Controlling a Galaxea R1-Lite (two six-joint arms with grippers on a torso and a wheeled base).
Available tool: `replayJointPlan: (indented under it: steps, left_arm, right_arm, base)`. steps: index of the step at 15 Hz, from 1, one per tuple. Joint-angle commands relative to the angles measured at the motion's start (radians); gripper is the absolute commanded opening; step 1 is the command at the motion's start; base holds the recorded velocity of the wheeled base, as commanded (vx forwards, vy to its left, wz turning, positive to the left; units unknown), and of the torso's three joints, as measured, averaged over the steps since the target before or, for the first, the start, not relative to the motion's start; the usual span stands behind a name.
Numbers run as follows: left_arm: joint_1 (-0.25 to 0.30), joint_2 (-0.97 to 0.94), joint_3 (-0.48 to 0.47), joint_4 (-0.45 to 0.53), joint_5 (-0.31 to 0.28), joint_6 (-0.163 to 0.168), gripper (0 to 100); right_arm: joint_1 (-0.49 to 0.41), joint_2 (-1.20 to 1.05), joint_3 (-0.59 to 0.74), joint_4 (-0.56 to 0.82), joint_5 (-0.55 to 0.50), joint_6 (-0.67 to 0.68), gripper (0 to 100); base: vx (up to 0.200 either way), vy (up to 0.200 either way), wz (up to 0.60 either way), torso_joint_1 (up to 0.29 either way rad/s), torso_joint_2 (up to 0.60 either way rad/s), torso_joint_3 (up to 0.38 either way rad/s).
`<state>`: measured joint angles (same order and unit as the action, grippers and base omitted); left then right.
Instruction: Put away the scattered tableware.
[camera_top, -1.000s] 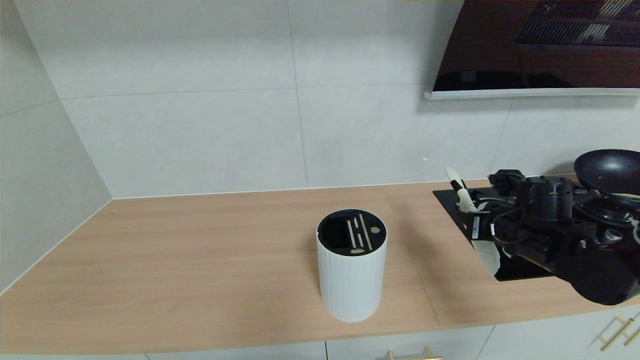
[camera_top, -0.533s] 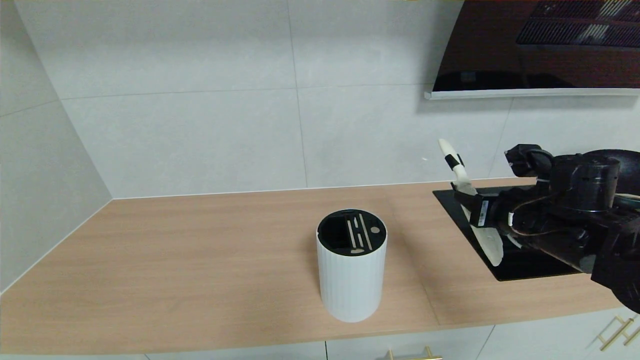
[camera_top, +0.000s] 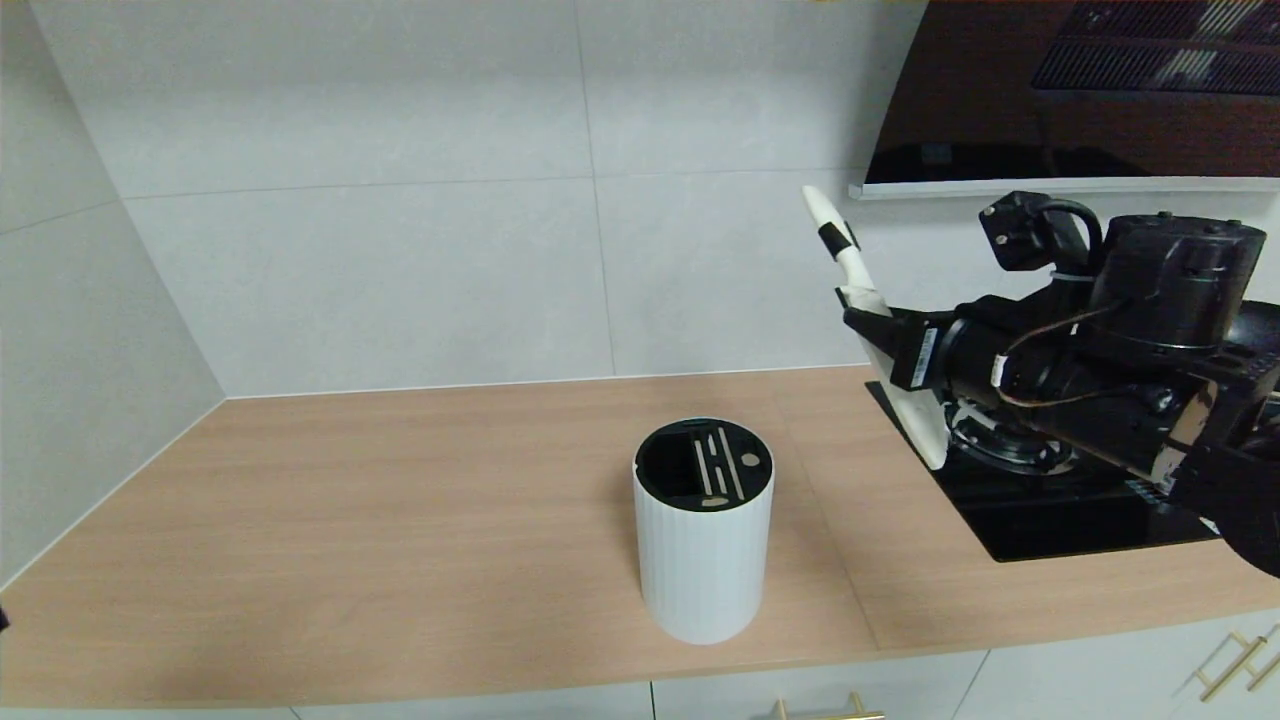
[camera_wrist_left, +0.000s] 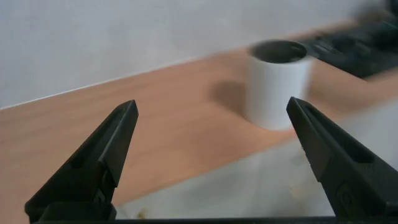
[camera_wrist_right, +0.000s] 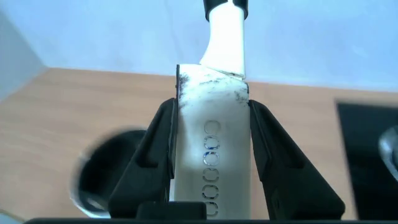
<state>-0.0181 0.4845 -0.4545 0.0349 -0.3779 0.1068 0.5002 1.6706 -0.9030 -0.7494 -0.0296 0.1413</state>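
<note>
A white ribbed cylindrical holder (camera_top: 703, 560) with a black slotted top stands upright near the counter's front edge. My right gripper (camera_top: 893, 345) is shut on a white knife (camera_top: 922, 432), held in the air above the cooktop's left edge, to the right of the holder and well above it. The knife's handle (camera_top: 838, 240) with its black band points up and the blade points down. In the right wrist view the knife (camera_wrist_right: 211, 137) sits between both fingers (camera_wrist_right: 157, 146), with the holder (camera_wrist_right: 106, 174) below. My left gripper (camera_wrist_left: 211, 109) is open with nothing in it, and the holder (camera_wrist_left: 277, 84) lies beyond it.
A black cooktop (camera_top: 1040, 510) with a burner (camera_top: 1000, 447) is set into the wooden counter (camera_top: 400, 520) at the right. A dark range hood (camera_top: 1080, 100) hangs above it. Tiled walls close the back and left. Bare counter lies left of the holder.
My right arm has lifted the knife off the cooktop area, raising it and carrying it left toward the holder. The holder has not moved.
</note>
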Motion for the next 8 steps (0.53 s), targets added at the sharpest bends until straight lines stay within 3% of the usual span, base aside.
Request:
replayJointPlan:
  steps: [1, 2, 4, 5, 6, 7, 8]
  left_arm:
    - [-0.023, 0.350, -0.170, -0.044, -0.082, 0.001, 100]
    - [-0.056, 0.410, -0.176, -0.089, -0.084, -0.032, 100]
    - [-0.249, 0.500, -0.179, -0.122, -0.084, -0.176, 100]
    - [-0.322, 0.531, -0.190, -0.165, -0.084, -0.274, 100]
    - [-0.398, 0.576, -0.201, -0.251, -0.084, -0.417, 100]
    - [-0.438, 0.614, -0.202, -0.355, -0.084, -0.547, 100]
    - [-0.447, 0.635, -0.201, -0.412, -0.082, -0.602, 100]
  right_arm:
    - [0.084, -0.011, 0.016, 0.005, -0.010, 0.004, 0]
    - [0.150, -0.042, 0.052, 0.005, -0.046, 0.003, 0]
    - [0.271, -0.061, 0.061, 0.012, -0.090, 0.003, 0]
    - [0.302, -0.054, 0.061, 0.012, -0.108, 0.003, 0]
    - [0.319, -0.043, 0.062, 0.010, -0.124, 0.003, 0]
    - [0.328, -0.034, 0.062, 0.004, -0.135, 0.004, 0]
    - [0.331, -0.031, 0.062, 0.004, -0.136, 0.004, 0]
  base:
    - [0.000, 0.000, 0.00, 0.000, 0.00, 0.000]
    - [0.000, 0.000, 0.00, 0.000, 0.00, 0.000]
    - [0.000, 0.000, 0.00, 0.000, 0.00, 0.000]
    - [0.000, 0.000, 0.00, 0.000, 0.00, 0.000]
    - [0.000, 0.000, 0.00, 0.000, 0.00, 0.000]
    - [0.000, 0.000, 0.00, 0.000, 0.00, 0.000]
    - [0.000, 0.000, 0.00, 0.000, 0.00, 0.000]
